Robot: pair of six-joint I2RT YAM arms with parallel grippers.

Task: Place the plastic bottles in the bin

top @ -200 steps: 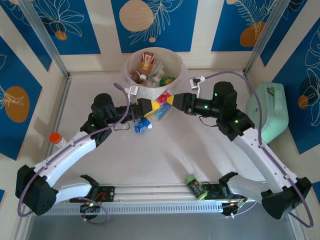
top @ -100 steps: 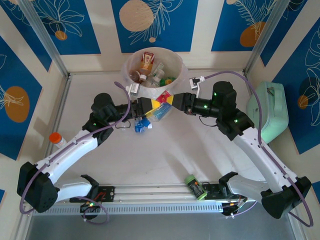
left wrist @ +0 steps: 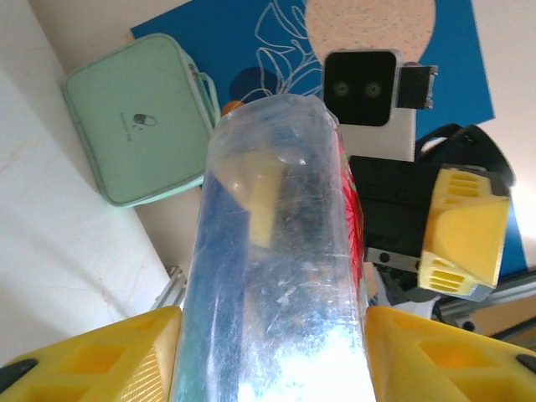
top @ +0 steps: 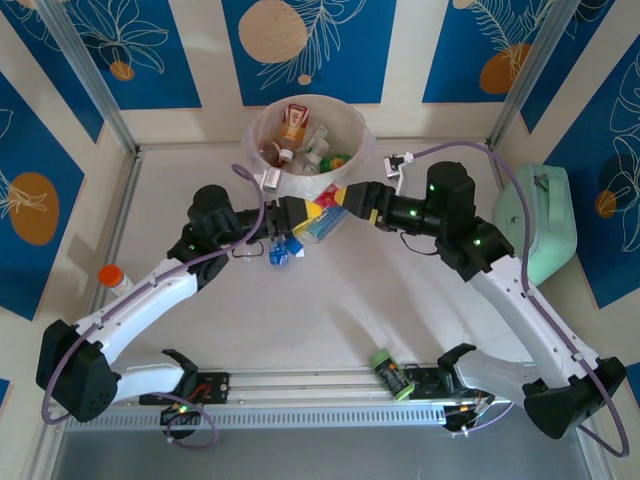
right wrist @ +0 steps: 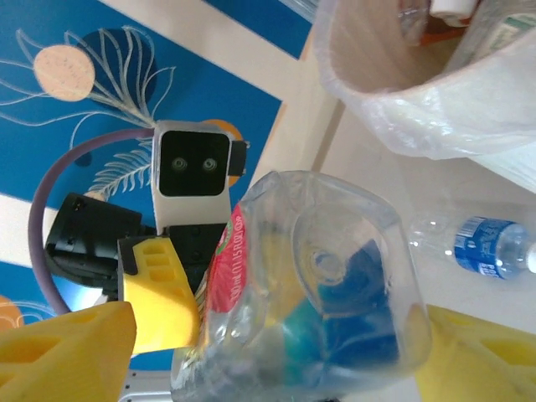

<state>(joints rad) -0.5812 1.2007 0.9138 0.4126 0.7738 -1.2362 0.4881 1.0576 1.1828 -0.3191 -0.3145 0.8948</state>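
Your left gripper and right gripper meet just in front of the bin, with a clear bottle bearing a red, yellow and blue label between them. Several bottles lie inside the bin. On the table, a blue-labelled bottle sits under your left gripper. An orange-capped bottle sits far left, and a green bottle lies at the near edge.

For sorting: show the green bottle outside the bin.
The green bottle lying by the near rail; the orange-capped bottle and blue-labelled bottle look clear.
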